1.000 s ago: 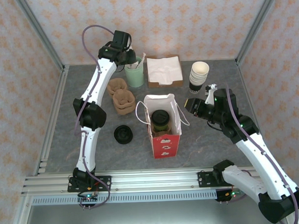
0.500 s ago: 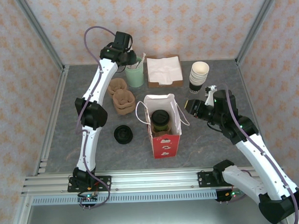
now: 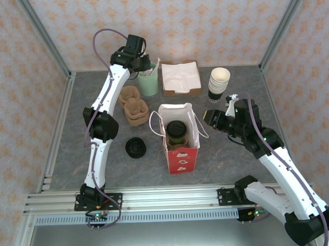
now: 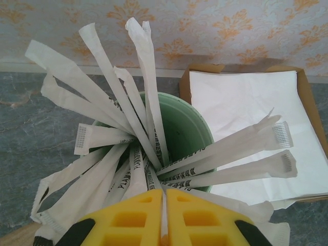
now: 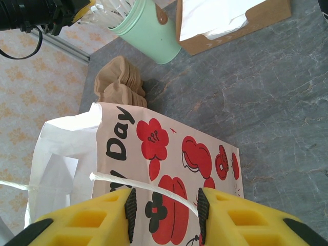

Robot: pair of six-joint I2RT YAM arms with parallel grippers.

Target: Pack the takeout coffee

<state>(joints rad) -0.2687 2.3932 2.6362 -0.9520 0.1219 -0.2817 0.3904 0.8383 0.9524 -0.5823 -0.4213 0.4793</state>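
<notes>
From the top view I see the coffee standing upright inside the bag, which sits open-topped near the middle of the tabletop. The cup is small. Its round black lid is on, and a band of dark olive-green wall shows below the lid. The bag's white inner walls surround it on all sides.

My left end effector is at the far side, over the mint cup. Its yellow fingers are closed together, with one thin white stirrer pinched in the seam.

My right end effector hangs just right of the bag with its jaws partly apart, gripping nothing. The bag's white string handle crosses the gap between them.
</notes>
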